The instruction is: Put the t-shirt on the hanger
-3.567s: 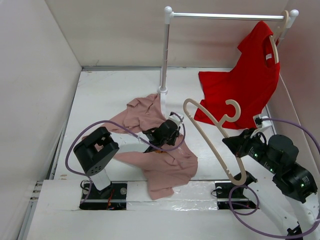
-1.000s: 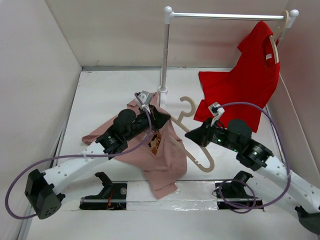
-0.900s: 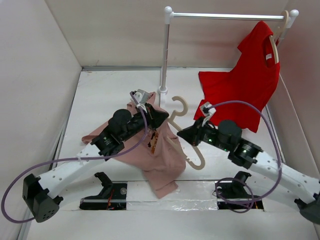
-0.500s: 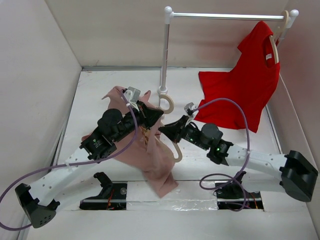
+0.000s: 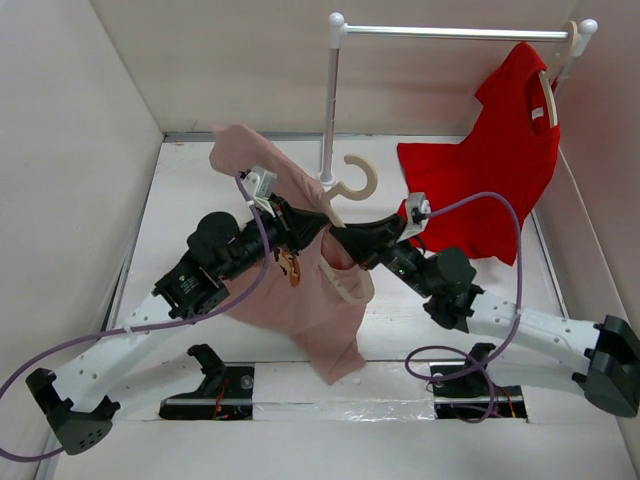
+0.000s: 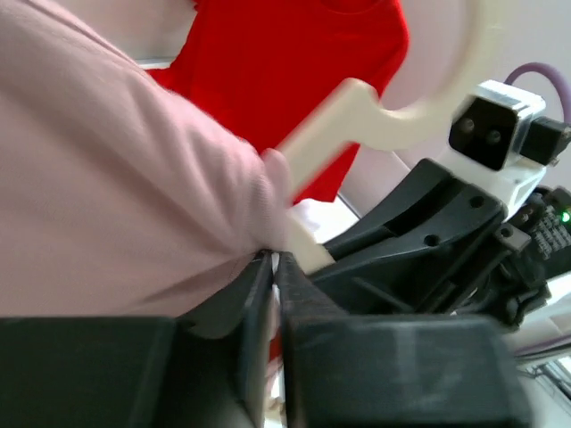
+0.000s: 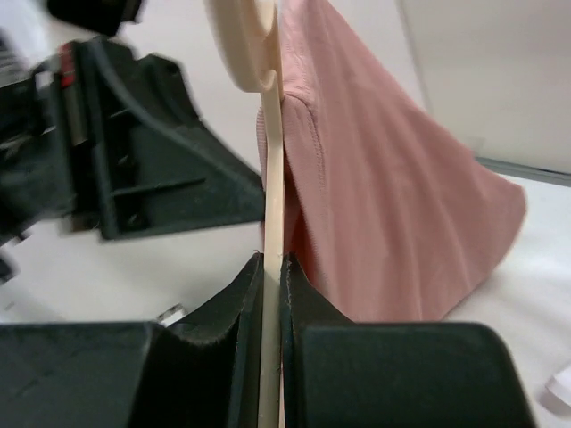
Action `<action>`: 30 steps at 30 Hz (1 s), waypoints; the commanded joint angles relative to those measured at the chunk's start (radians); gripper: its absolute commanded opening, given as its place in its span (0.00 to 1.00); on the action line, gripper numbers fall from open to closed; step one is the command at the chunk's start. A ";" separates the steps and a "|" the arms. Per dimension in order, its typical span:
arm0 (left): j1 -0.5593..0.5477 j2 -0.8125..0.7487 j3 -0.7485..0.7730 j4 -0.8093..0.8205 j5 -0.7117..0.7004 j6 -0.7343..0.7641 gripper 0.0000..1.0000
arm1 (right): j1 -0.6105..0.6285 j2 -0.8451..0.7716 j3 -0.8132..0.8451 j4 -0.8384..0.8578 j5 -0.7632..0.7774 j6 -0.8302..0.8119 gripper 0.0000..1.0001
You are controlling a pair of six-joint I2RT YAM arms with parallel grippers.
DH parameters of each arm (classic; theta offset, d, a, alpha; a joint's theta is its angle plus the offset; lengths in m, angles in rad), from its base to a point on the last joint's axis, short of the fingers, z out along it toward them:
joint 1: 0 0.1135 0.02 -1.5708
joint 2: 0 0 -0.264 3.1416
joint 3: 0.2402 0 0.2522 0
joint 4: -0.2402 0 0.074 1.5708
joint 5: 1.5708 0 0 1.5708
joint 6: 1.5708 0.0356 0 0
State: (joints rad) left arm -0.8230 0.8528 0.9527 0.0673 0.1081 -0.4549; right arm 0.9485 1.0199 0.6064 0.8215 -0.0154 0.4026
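Looking down from above, my left hand (image 5: 297,226) and my right hand (image 5: 345,241) meet over the middle of the bench (image 5: 200,190). The t-shirt (image 5: 310,305) drapes from them toward 6 o'clock, and the hanger (image 5: 361,180) has its hook pointing to 1 o'clock. At my left wrist, my fingers (image 6: 254,303) are pinched shut on the pink fabric. At my right wrist, my fingers (image 7: 245,303) clamp the hanger's thin edge, the shirt touching it at 3 o'clock.

my left gripper (image 5: 297,226) now higher, t-shirt (image 5: 305,305) lifted to hang beneath it, hanger (image 5: 357,182) in my right gripper (image 5: 343,240) now tucked inside the shirt
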 commanded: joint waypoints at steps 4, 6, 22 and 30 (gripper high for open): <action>-0.005 -0.023 0.020 0.068 -0.018 -0.028 0.37 | 0.065 0.031 0.007 0.136 0.195 -0.047 0.00; -0.005 -0.067 0.003 0.074 -0.047 -0.036 0.51 | 0.065 -0.003 -0.034 0.160 0.222 -0.047 0.00; -0.005 0.037 0.141 0.022 -0.387 -0.080 0.75 | 0.173 -0.087 -0.092 0.151 0.368 -0.134 0.00; -0.005 0.137 0.170 0.020 -0.361 -0.111 0.77 | 0.182 -0.090 -0.073 0.139 0.376 -0.159 0.00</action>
State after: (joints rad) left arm -0.8253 0.9913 1.0966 0.0368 -0.2451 -0.5461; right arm 1.1210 0.9497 0.5014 0.8528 0.3328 0.2718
